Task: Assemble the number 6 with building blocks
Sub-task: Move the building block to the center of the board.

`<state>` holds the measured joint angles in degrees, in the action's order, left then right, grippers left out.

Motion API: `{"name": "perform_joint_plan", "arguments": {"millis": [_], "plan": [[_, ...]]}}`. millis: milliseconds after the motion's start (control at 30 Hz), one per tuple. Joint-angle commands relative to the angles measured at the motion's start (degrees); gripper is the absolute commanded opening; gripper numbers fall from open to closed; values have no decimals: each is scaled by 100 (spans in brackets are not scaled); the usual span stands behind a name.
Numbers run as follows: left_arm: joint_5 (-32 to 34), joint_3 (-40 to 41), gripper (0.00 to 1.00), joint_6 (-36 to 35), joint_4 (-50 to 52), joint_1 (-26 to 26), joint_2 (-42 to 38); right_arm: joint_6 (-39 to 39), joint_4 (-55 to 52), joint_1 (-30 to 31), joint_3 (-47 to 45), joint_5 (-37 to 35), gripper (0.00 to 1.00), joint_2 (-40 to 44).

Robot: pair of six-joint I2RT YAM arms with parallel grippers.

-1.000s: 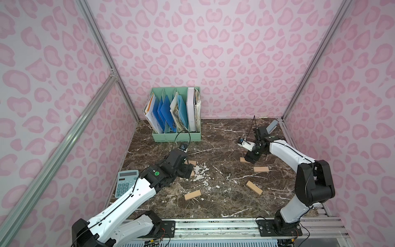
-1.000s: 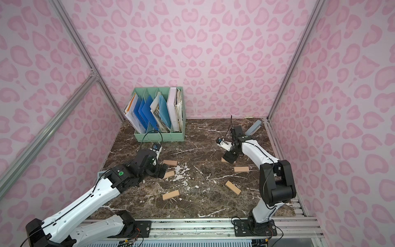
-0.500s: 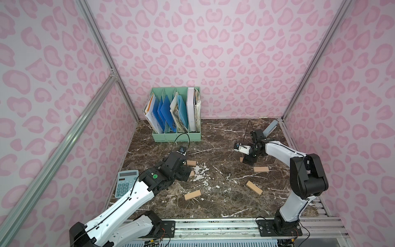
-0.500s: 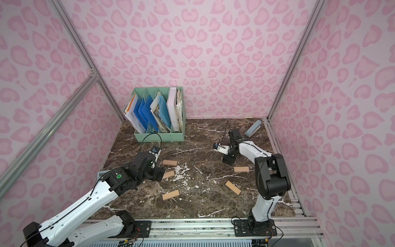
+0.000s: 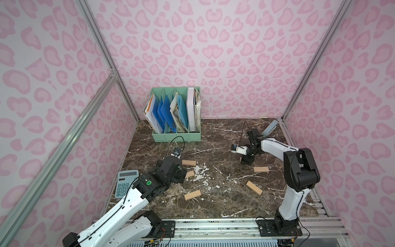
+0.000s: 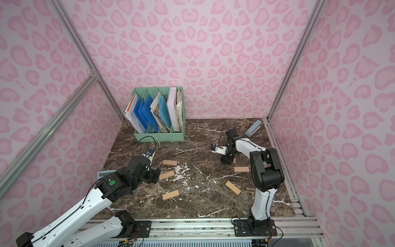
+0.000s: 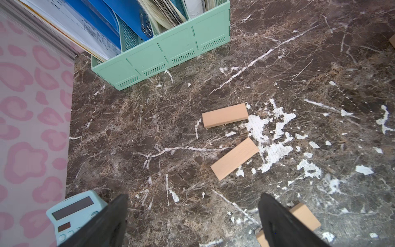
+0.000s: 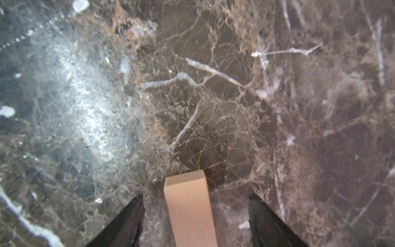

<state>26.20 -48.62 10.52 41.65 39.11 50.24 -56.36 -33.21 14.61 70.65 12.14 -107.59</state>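
Our right gripper [image 8: 195, 195] straddles one block [image 8: 190, 213], well off the green file rack [image 5: 177, 136] toward the right arm. The block's long axis runs straight out between the jaws, which stand apart, seemingly clear of both sides. Our left gripper [image 7: 193, 195] gapes wide and empty near two more blocks [image 7: 234, 158] before the rack. The rack holds only folders [image 5: 164, 111].
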Motion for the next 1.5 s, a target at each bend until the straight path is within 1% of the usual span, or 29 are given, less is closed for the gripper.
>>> {"name": "perform_joint_plan", "arguments": {"millis": [0,233,400,533,567,633,767,867,900,1000,1067,1100,1133,1167,1200,1367,1467], "plan": [[112,-14,99,20,48,-7,10,-117,-142,-70,-116,199,78,135],[170,-7,99,-68,-29,-4,39,-60,159,-120,-539,-93,78,336],[254,30,99,-42,-21,-8,-48,-73,268,-177,-410,-308,78,140],[328,37,99,-41,50,-4,-130,-90,222,-182,-265,-336,75,-66],[350,37,99,-36,80,-7,-149,-90,212,-187,-255,-335,73,-92],[439,69,99,3,135,-1,-211,-132,121,-185,-186,-283,66,-159],[654,99,99,103,221,-6,-294,-121,70,-172,-147,-276,62,-192],[763,125,99,110,211,-1,-330,-126,42,-170,-165,-209,56,-166],[816,133,99,117,190,-6,-326,-185,-19,-174,-154,-158,51,-163],[903,135,99,135,119,-7,-306,-180,-63,-137,-156,-111,48,-151],[922,132,99,139,76,-2,-278,-170,-97,-86,-149,-99,38,-165],[930,121,99,135,48,-10,-256,-156,-114,-41,-134,-95,31,-187],[938,107,99,140,34,-8,-238,-156,-133,-1,-115,-90,19,-207],[953,101,99,140,15,-3,-226,-150,-141,48,-94,-97,11,-231],[965,100,99,136,-4,-6,-217,-123,-174,111,-70,-99,7,-265],[1032,98,99,141,-42,-3,-256,-55,-335,325,132,-15,7,-464],[1096,106,99,145,-32,-3,-320,-68,-541,576,481,42,7,-682]]}}
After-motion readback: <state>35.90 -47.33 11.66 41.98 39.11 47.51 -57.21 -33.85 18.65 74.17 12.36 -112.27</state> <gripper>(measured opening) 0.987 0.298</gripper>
